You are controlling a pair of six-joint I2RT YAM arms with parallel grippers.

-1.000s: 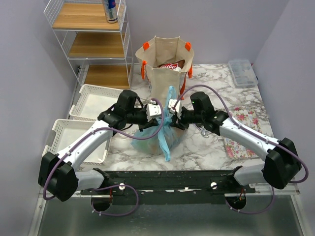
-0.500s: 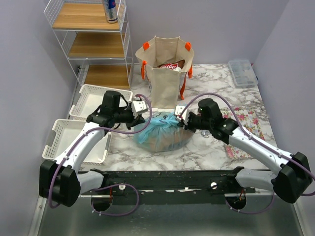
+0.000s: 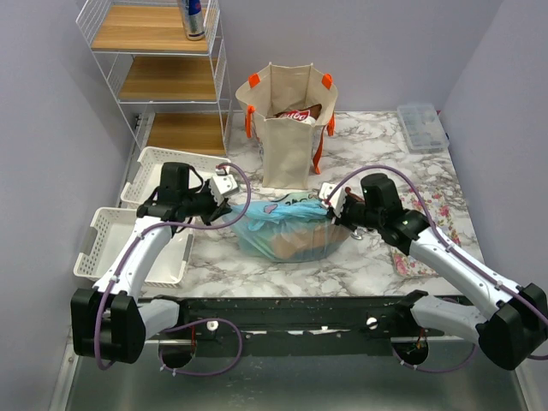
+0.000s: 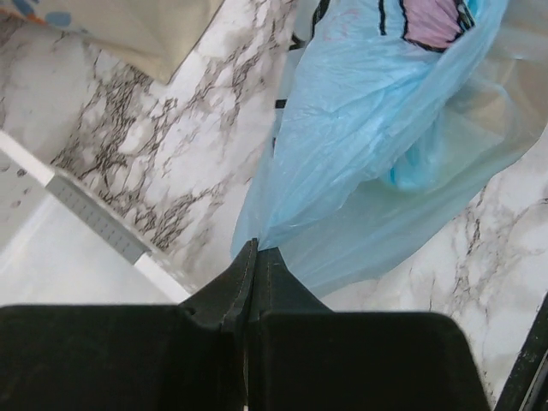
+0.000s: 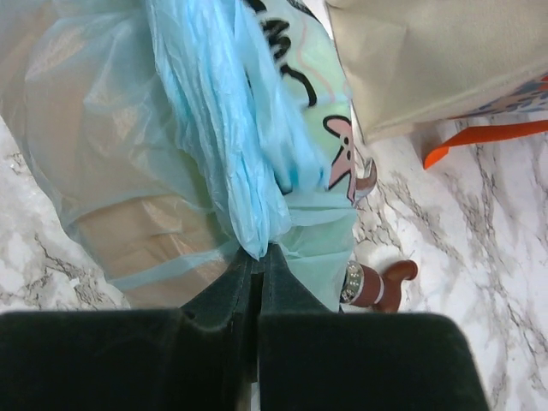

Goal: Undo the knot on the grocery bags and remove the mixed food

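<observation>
**Both jaws pinched shut on the blue bag**

Both pairs of jaws are closed flat, and each has a bunched strip of thin film nipped between its fingertips. Our left gripper (image 3: 229,204) has the left end of the light-blue plastic bag (image 3: 287,227). In the left wrist view the plastic fans out from the closed tips (image 4: 254,248) across the marble. Our right gripper (image 3: 332,210) has the opposite end, and its wrist view shows a twisted blue fold running straight into the tips (image 5: 259,253).

The bag lies on the marble table (image 3: 377,145) between our two arms, drawn wide and low from one grip to the other, with its cartoon print facing up. Something tan shows through the film — we cannot tell what it is, nor whether a knot is still in the plastic.

Just behind the bag stands the canvas tote (image 3: 289,141), upright and open, orange handles hanging at its sides and a red snack packet (image 3: 295,114) showing in its mouth. A small brown-handled tool (image 5: 377,287) lies on the marble beside the bag's right end. Two white plastic baskets (image 3: 158,163) sit at the table's left edge, under our left arm. Behind them a wire shelf (image 3: 154,81) carries the drink can (image 3: 193,17) on its top board. A clear box (image 3: 421,127) sits at the far right, and a floral mat (image 3: 428,210) lies partly under our right arm.
</observation>
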